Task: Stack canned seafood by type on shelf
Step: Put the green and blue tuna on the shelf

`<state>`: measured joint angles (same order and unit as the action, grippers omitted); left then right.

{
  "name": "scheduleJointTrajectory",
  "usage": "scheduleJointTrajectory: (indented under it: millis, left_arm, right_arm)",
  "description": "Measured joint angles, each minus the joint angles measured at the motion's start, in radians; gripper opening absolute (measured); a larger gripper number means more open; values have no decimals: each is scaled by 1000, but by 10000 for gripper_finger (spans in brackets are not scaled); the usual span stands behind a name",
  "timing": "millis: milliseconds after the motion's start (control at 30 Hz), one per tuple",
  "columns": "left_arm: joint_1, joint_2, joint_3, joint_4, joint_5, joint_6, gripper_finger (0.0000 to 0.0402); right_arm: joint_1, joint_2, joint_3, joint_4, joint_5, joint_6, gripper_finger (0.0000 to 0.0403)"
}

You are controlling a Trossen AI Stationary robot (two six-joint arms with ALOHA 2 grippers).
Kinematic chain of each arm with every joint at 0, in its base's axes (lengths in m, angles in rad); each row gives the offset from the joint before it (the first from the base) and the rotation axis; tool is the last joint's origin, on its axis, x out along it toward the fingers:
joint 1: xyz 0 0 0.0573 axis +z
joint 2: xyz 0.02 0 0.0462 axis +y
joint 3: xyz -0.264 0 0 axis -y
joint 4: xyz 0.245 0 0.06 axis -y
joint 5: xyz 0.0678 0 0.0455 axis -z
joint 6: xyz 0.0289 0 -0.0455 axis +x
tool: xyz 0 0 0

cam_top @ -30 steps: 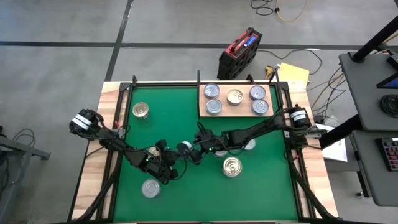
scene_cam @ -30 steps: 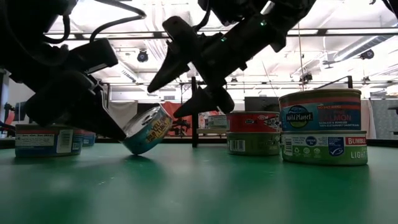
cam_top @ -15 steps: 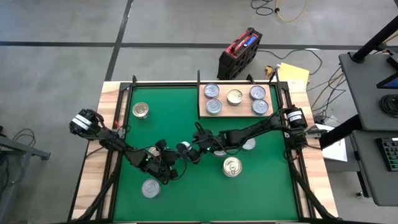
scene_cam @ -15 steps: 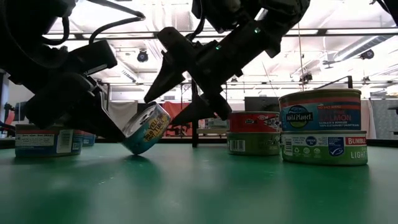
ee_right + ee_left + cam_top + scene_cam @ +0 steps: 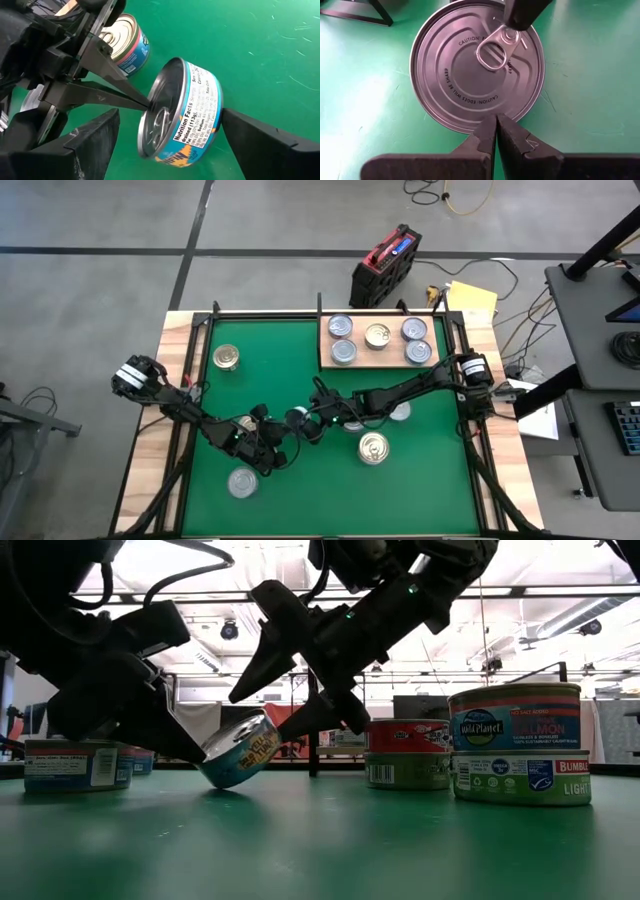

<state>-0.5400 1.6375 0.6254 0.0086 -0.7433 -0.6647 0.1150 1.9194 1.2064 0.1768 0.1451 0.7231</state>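
High view: your left gripper (image 5: 287, 429) and right gripper (image 5: 310, 423) meet near the middle of the green surface (image 5: 290, 355), with the tilted can (image 5: 297, 418) between them. The shelf (image 5: 380, 364) lies at the far edge of that surface and carries five cans. From the tilted can, one gold-lidded can (image 5: 374, 447) sits to the right and nearer the front, a silver-lidded can (image 5: 241, 482) sits to the left near the front edge, and another can (image 5: 227, 357) stands well off toward the far left corner.

Low view: the tilted can (image 5: 240, 749) leans with its lower edge on the surface and its lid facing the left gripper (image 5: 190, 745), whose jaws are pressed together, tip at the lid. The right gripper (image 5: 300, 680) hangs over the can, jaws spread wide, one finger above and one behind it; you cannot tell contact here. Right of the tilted can stand two stacks of two cans each (image 5: 516, 744).

Left wrist view: the left gripper (image 5: 496, 122), jaws fully closed, points at the rim of the can's lid (image 5: 477, 65). A dark finger (image 5: 522, 12) of the other arm rests over the pull tab (image 5: 494, 49).

Right wrist view: the right gripper (image 5: 170, 135) has its jaws wide, one on each side of the tilted can (image 5: 182, 117), neither clearly touching. The left arm's closed tip (image 5: 137, 102) meets the lid. Another can (image 5: 127, 45) stands beyond it.
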Motion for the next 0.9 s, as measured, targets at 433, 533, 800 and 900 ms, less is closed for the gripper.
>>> scheduleJointTrajectory:
  millis: [433, 533, 800, 900]
  left_arm:
    - [0, 0, 0, 4, 0, 0, 0]
    - [0, 0, 0, 8, 0, -1, 0]
    - [0, 0, 0, 8, 1, -3, 0]
    - [0, 1, 0, 8, 1, -3, 0]
  right_arm:
    - [0, 0, 0, 0, -15, 3, 300]
    - [0, 0, 0, 0, -15, 2, 293]
    - [0, 0, 0, 0, -19, -11, 290]
    - [0, 0, 0, 0, -19, -16, 290]
